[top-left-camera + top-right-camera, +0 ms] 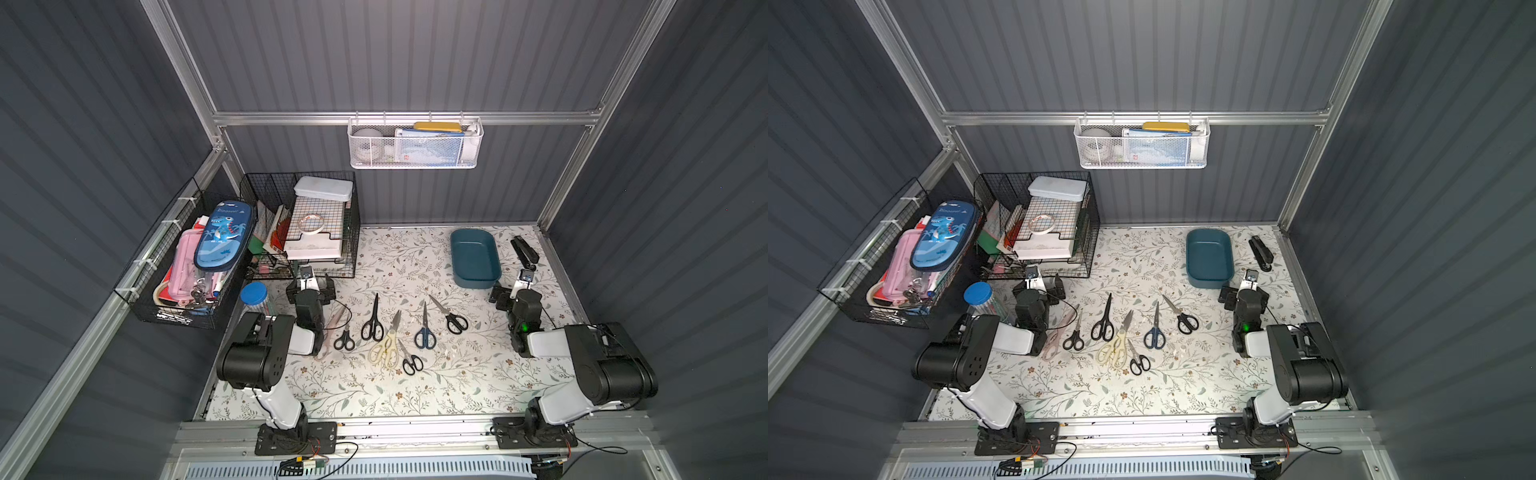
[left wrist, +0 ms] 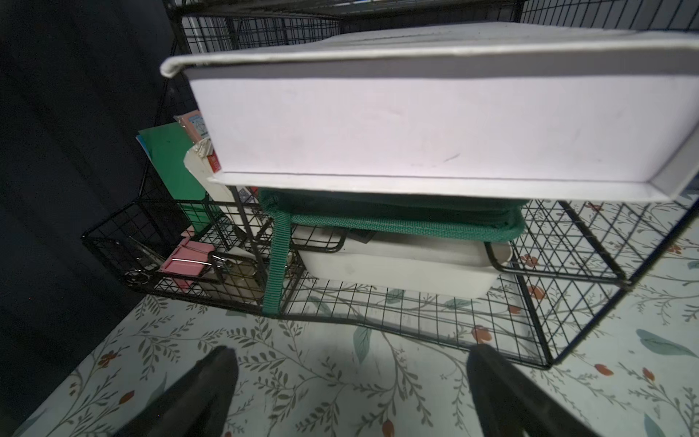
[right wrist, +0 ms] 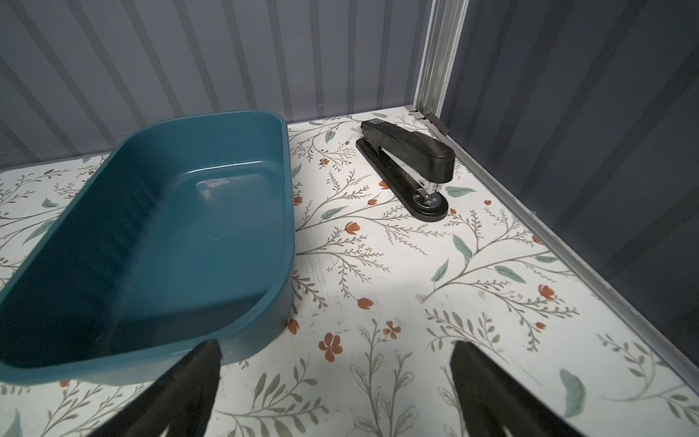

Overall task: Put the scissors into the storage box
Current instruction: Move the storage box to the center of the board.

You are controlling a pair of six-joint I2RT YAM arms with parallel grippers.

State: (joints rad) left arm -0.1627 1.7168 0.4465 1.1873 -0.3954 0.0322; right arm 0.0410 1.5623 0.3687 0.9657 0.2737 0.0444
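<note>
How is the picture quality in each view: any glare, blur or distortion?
In both top views the scissors are evenly lit and sharp, the walls dim. Right wrist view: small glare on the storage box floor, jaws blurred. Left wrist view: white book bright, jaws blurred too.

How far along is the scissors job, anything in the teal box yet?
Done: nothing; the dark teal plastic storage box is empty. In hand: nothing; the left gripper and right gripper are open, holding nothing. Left: all seven steel-bladed scissors lie on the floral mat.
</note>
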